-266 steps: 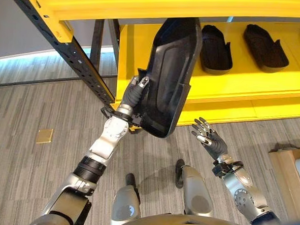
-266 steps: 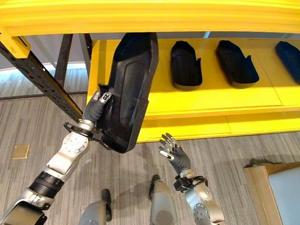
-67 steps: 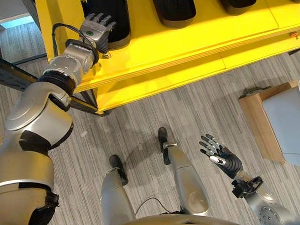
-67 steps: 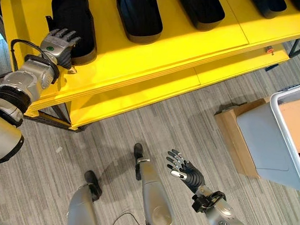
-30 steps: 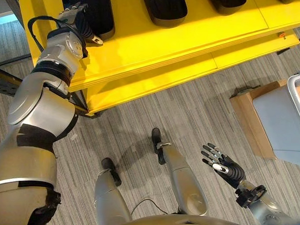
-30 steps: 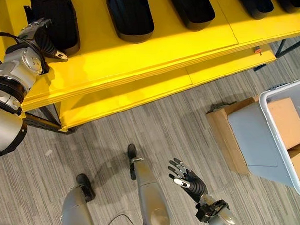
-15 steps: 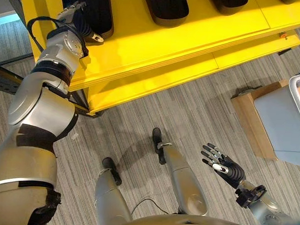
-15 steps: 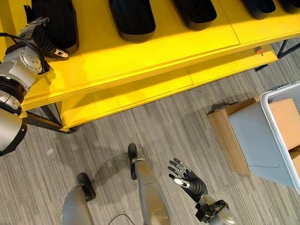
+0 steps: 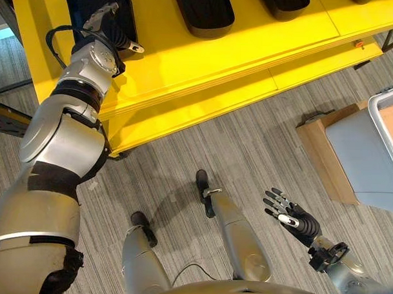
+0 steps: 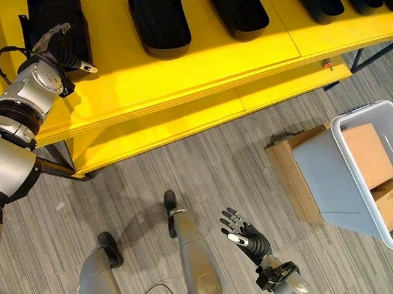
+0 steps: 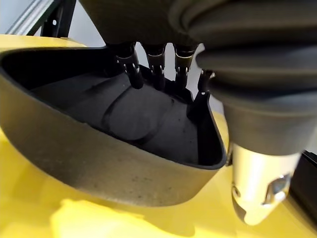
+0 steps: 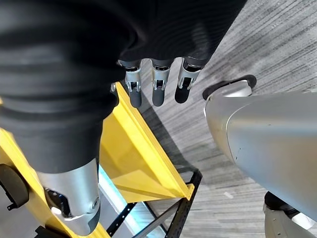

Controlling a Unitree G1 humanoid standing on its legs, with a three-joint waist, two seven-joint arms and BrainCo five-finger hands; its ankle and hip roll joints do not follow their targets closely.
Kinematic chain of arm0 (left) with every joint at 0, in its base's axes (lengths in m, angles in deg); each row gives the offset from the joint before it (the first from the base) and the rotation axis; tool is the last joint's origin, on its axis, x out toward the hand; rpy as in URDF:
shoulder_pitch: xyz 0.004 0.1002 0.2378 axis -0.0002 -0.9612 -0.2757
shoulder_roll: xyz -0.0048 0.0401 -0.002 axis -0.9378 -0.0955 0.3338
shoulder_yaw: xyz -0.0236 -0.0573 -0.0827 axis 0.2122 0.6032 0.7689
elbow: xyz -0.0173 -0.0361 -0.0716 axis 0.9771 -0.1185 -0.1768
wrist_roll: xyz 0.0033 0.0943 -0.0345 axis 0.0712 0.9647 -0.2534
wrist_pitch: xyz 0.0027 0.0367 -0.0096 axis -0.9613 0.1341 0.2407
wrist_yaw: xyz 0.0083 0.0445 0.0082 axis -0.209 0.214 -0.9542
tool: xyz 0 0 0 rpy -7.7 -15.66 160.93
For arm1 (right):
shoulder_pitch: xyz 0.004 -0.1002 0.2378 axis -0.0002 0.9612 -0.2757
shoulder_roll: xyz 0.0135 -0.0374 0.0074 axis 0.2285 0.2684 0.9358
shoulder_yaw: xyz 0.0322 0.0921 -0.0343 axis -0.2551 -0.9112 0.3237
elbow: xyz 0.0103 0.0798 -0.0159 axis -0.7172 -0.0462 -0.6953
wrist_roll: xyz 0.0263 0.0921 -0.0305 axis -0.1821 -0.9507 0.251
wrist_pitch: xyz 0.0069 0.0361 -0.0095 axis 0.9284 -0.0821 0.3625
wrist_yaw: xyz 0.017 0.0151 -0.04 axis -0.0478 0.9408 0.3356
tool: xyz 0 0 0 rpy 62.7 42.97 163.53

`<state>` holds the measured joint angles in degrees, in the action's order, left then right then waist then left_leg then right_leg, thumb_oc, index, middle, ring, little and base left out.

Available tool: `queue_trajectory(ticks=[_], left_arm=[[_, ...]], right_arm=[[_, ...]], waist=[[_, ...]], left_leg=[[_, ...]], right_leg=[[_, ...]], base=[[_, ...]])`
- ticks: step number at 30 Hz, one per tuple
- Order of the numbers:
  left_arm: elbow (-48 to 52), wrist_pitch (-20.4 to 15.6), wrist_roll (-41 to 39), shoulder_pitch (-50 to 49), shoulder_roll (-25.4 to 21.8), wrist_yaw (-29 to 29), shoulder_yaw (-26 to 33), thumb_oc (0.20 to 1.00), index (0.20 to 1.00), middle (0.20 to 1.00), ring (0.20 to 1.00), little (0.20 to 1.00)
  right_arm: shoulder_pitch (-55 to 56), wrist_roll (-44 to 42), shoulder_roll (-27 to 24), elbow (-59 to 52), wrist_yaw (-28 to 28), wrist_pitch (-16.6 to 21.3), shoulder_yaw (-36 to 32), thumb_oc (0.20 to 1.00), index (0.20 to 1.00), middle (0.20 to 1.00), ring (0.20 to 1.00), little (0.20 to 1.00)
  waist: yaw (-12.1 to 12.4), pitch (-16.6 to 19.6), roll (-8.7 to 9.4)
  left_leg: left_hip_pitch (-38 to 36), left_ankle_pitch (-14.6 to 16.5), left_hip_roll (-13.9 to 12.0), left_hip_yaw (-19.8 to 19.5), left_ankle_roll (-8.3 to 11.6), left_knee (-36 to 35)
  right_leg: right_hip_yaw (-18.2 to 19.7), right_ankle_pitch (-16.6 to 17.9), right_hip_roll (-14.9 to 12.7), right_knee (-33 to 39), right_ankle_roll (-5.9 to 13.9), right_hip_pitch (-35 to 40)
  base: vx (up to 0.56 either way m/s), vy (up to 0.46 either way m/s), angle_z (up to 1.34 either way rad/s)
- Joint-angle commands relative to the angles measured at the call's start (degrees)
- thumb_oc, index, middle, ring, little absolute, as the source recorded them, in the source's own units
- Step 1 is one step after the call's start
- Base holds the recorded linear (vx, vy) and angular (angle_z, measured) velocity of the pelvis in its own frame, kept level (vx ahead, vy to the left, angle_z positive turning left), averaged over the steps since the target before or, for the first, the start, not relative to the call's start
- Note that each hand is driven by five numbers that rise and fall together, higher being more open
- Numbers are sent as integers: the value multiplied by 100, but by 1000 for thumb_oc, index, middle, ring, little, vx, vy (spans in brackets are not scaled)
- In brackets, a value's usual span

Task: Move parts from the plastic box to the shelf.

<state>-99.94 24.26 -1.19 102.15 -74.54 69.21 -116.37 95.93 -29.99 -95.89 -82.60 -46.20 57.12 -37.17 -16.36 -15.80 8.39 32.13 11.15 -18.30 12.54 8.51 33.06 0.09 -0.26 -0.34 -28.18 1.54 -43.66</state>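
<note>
Yellow shelf (image 10: 186, 63): runs across the top of the frame, carrying a row of black moulded parts.

Leftmost black part (image 10: 49, 13): lies on the shelf at upper left, hollow side up.

Left hand (image 10: 64, 49): at the near end of that part, fingers (image 11: 133, 74) reaching over its rim into the hollow, thumb outside the wall; it is open and does not grip the rim.

Second black part (image 10: 159, 20): on the shelf just right of the first, apart from it.

Right hand (image 10: 248, 238): lower right, above the grey floor, fingers spread and straight, holding nothing.

Grey plastic box (image 10: 350, 184): right edge of the frame, tilted, resting on a brown cardboard carton (image 10: 289, 173).
</note>
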Motion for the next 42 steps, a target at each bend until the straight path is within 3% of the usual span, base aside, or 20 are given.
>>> queue_trajectory(ticks=[1,18,42], left_arm=[[-32,-123,-291,215,-355,-170,535,1000,1000,1000,1000,1000],[-11,-174,-982,192,-209,13,783,1000,1000,1000,1000,1000],[57,-280,-1285,273,-115,20,801,1000,1000,1000,1000,1000]], right_arm=[[-88,-275,-188,54,61,113,-47,1000,1000,1000,1000,1000],[71,-357,-241,186,73,60,-24,1000,1000,1000,1000,1000],[-21,-387,-244,253,30,73,-9,1000,1000,1000,1000,1000]], waist=[[-112,-217,6],[-83,-139,-59],[-192,-128,-40]], left_leg=[[305,-310,-562,-796,305,86],[411,-264,-561,-858,307,168],[348,-255,-691,-748,329,184]], right_leg=[[444,-370,-560,-345,766,1],[395,-374,-558,-408,731,-41],[494,-434,-432,-520,703,-208]], base=[[0,0,0],[0,0,0],[6,-9,-3]])
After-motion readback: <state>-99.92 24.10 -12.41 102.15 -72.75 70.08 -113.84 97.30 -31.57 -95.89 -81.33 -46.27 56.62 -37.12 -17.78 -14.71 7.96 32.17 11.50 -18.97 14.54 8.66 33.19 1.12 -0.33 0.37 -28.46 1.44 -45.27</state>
